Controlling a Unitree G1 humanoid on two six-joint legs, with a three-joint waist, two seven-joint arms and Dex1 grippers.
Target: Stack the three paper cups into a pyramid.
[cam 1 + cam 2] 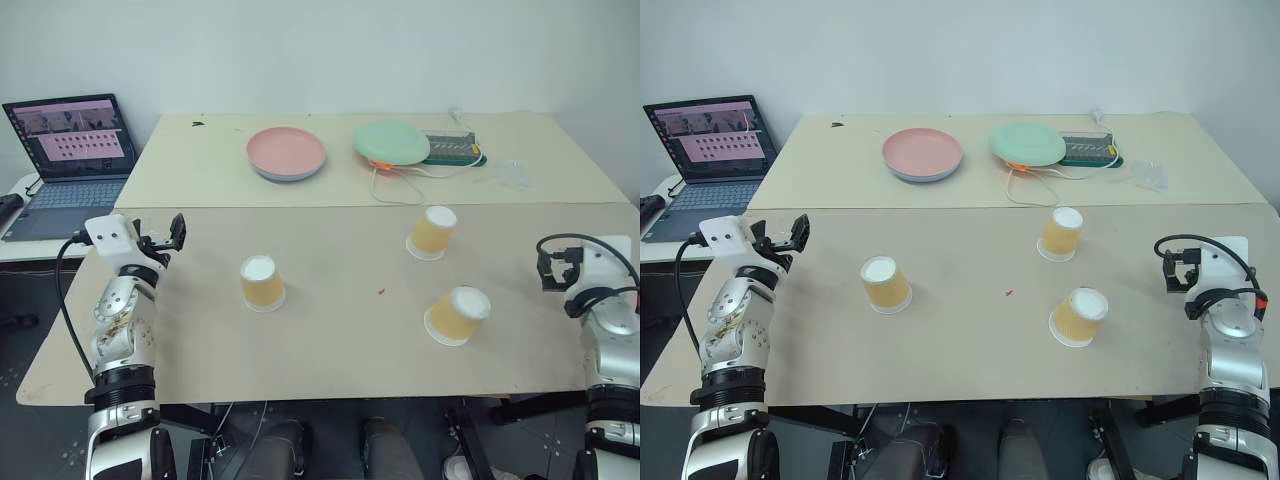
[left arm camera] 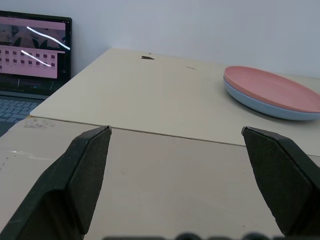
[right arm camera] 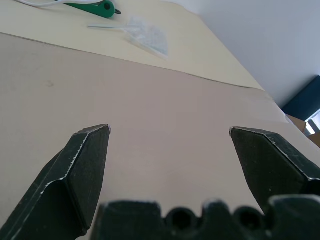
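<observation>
At the far left, off the table, an open laptop (image 1: 68, 150) sits with its screen lit. Next comes the left gripper (image 1: 165, 240), hovering over the near-left part of the table (image 1: 330, 350) with its two black fingers spread wide and nothing between them. To its right stands the left cup (image 1: 262, 283), upside down with its white base up, apart from the gripper and well apart from the other cups. Farther back, the pink plate (image 1: 287, 153) lies on the far table surface, and to its right the green plate (image 1: 391, 143) rests beside a small tray (image 1: 450, 148) and a white cable (image 1: 400, 190). Right of centre are the far cup (image 1: 432, 232), upside down though slightly leaning, and the near cup (image 1: 457, 316), which is upside down too, its white base turned up and toward the right. At the right edge the right gripper (image 1: 555, 268) hangs above the table, likewise spread wide and empty, near the two right-hand cups but touching neither. No cup is stacked or even paired yet, so the task looks to be at its very start, both arms only poised. The next move probably calls for one gripper to reach a cup, close around its tapered side and bring it beside another to form the base row.
</observation>
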